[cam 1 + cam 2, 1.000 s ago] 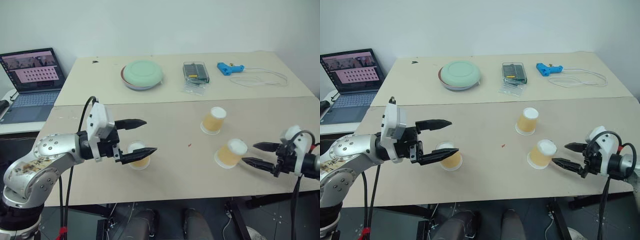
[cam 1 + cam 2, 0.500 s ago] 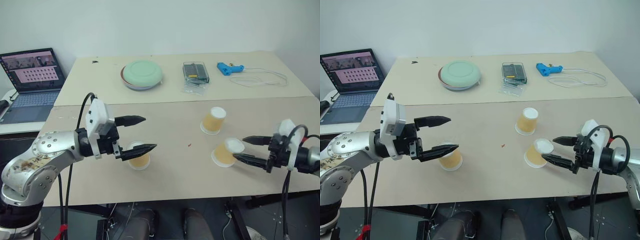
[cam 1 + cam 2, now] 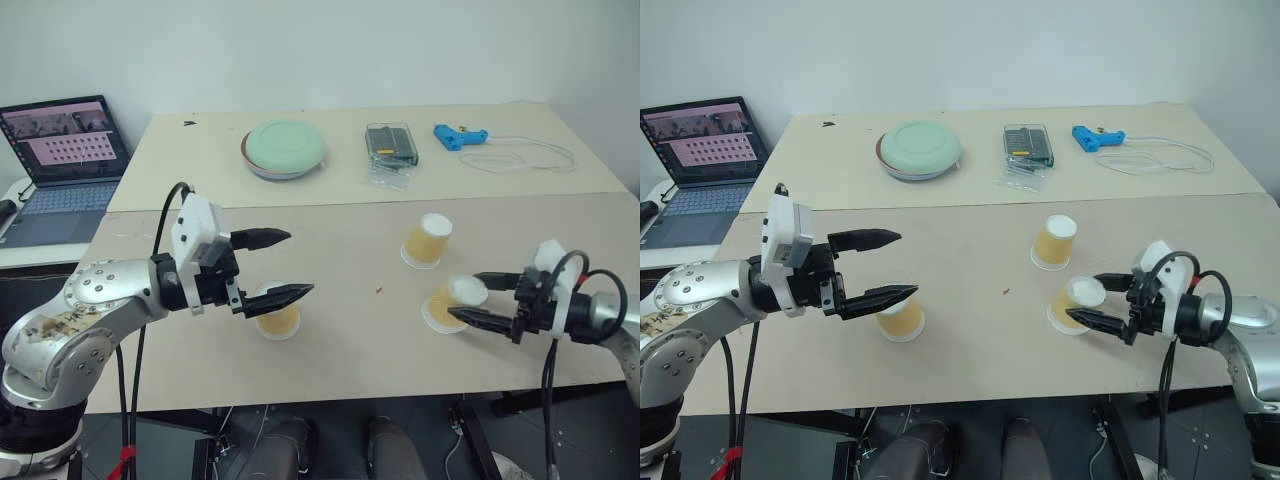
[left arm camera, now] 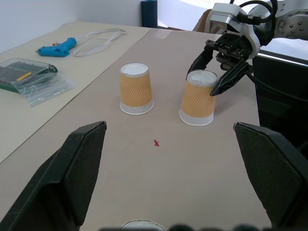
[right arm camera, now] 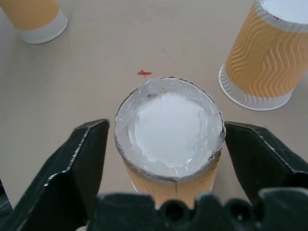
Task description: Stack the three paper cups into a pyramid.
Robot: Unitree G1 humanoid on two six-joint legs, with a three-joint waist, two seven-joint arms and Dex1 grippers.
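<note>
Right fingers [image 3: 478, 299] around the nearest upside-down cup [image 3: 447, 304], one on each side at the base end, contact too close to call. Left fingers [image 3: 283, 266] spread wide above a second cup [image 3: 276, 316]. Third cup [image 3: 427, 241] inverted on the table [image 3: 350, 340], just beyond the first.

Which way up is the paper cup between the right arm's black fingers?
Upside down: the paper cup stands on its wide rim, with its white closed base facing up.

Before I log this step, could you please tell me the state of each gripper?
Left gripper: open, holding nothing.
Right gripper: fingers around a paper cup; grip cannot be told.
</note>
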